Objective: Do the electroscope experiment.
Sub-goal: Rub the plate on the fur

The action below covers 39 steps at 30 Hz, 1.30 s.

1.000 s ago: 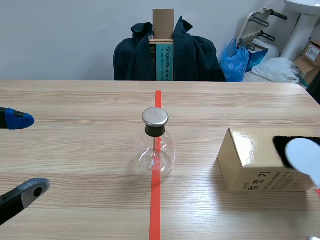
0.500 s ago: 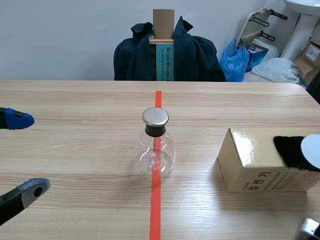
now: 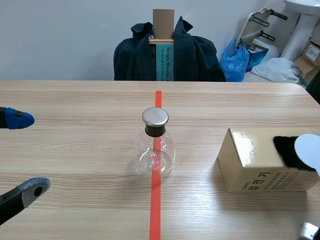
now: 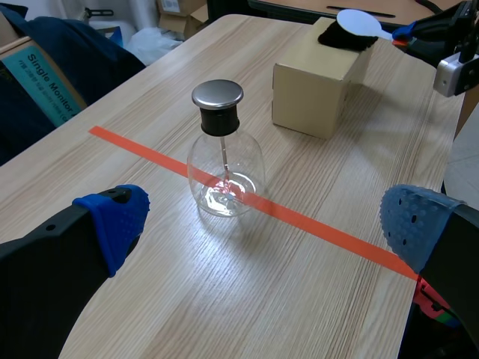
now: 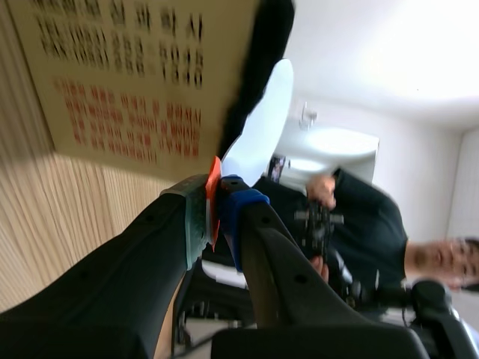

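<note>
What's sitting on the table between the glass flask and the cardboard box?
Nothing: only bare wooden table separates the flask from the box, as the scene view and the left wrist view both show.

**Two things on a pale wood counter**

The wood-grain counter [image 3: 75, 150] carries a round glass flask [image 3: 155, 150] with a metal cap. It stands upright near the middle, right on the orange-red tape line [image 3: 155, 210]. A tan cardboard box [image 3: 260, 160] with printed sides sits flat toward the right arm's side, well apart from the flask.
</note>
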Tool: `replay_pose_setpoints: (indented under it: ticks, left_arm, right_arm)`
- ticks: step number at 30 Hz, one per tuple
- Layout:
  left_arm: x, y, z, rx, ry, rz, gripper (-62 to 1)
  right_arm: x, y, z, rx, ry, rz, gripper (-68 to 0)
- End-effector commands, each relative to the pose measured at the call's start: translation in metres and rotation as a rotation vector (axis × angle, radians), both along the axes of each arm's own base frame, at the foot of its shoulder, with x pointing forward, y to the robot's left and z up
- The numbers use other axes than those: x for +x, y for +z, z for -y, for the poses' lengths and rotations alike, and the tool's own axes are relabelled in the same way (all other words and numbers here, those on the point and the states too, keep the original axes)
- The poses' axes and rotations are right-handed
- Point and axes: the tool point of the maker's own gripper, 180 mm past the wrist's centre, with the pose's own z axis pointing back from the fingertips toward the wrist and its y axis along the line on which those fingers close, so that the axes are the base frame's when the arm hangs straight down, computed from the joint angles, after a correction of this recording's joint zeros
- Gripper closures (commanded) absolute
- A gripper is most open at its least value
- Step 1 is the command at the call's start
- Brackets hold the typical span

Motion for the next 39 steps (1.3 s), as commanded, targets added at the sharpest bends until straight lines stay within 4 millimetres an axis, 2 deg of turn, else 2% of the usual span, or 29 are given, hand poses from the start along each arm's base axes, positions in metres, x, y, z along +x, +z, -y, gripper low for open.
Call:
replay_pose_setpoints:
  ticks: [1,8,16,20,23,27,31,35,39]
  left_arm:
    - [0.002,0.007,0.0,-0.022,0.005,0.018,-62.3]
    - [0.002,0.007,0.0,-0.022,0.005,0.018,-62.3]
    - [0.002,0.007,0.0,-0.022,0.005,0.018,-62.3]
    - [0.002,0.007,0.0,-0.022,0.005,0.018,-62.3]
    - [0.002,0.007,0.0,-0.022,0.005,0.018,-62.3]
    - [0.002,0.007,0.0,-0.023,0.005,0.018,-62.3]
    - [0.002,0.007,0.0,-0.023,0.005,0.018,-62.3]
    - [0.002,0.007,0.0,-0.023,0.005,0.018,-62.3]
    - [0.002,0.007,0.0,-0.023,0.005,0.018,-62.3]
  right_arm:
    - [0.001,0.002,-0.003,-0.013,0.042,0.002,-0.8]
    - [-0.002,-0.001,-0.015,0.003,0.104,-0.02,-0.8]
    - [-0.002,-0.001,-0.016,0.003,0.11,-0.02,-0.8]
    - [-0.001,0.001,-0.012,-0.01,0.102,-0.008,-0.8]
    - [0.003,0.011,-0.002,-0.04,0.1,0.023,-0.8]
    - [0.017,0.043,0.017,-0.048,0.073,0.12,-0.8]
    - [0.035,0.092,0.029,-0.05,0.058,0.26,-0.8]
    - [0.053,0.162,0.031,-0.034,0.043,0.469,-0.8]
    - [0.061,0.24,0.022,0.024,0.048,0.703,-0.8]
